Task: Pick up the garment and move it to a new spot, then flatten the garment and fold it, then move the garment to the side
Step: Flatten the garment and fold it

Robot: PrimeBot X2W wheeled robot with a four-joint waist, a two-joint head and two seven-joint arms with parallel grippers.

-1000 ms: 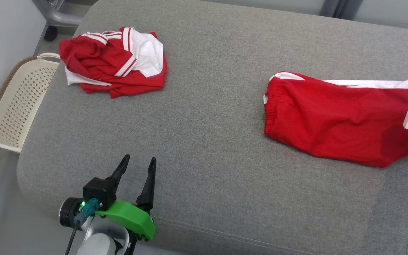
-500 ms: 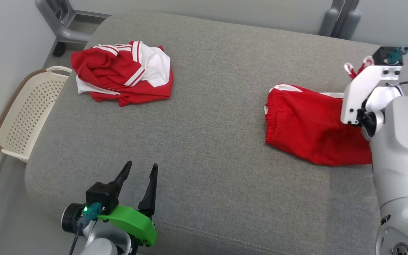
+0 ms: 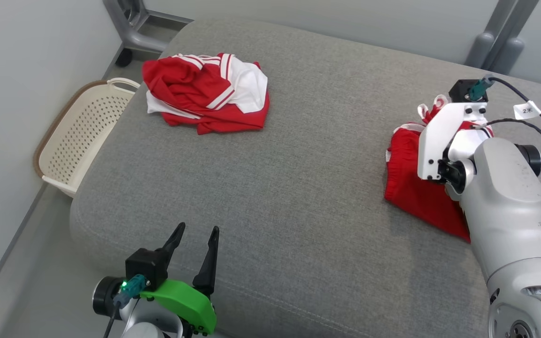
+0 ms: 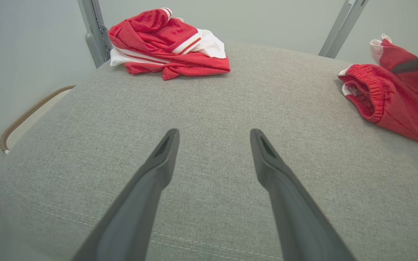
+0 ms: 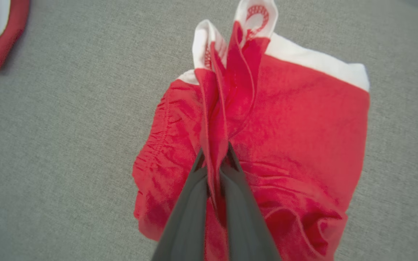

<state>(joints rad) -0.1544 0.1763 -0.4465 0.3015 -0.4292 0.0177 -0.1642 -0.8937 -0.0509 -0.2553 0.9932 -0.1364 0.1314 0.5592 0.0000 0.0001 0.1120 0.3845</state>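
The garment (image 3: 404, 190) is a pair of red shorts with white trim, lying at the right of the grey cushion (image 3: 275, 197). My right gripper (image 5: 214, 159) is shut on a pinched fold of the garment (image 5: 296, 127), holding a red and white edge bunched upward above the rest of the cloth. In the head view my right arm (image 3: 500, 188) covers much of it. One dark right finger (image 4: 416, 62) lies against the garment (image 4: 394, 108) in the left wrist view. My left gripper (image 3: 197, 230) stands open over the cushion's front edge, nothing between its fingers (image 4: 165, 159).
A second crumpled red and white garment (image 3: 207, 94) lies at the cushion's far left. A cream perforated basket (image 3: 78, 136) stands on the floor left of the cushion. Grey metal frame legs (image 3: 132, 23) rise behind. Bare cushion lies between the two garments.
The head camera has shifted. My right arm has come into view with the garment's edge, drawing it up and leftward, so the cloth now lies bunched and shorter. The left gripper has moved a little.
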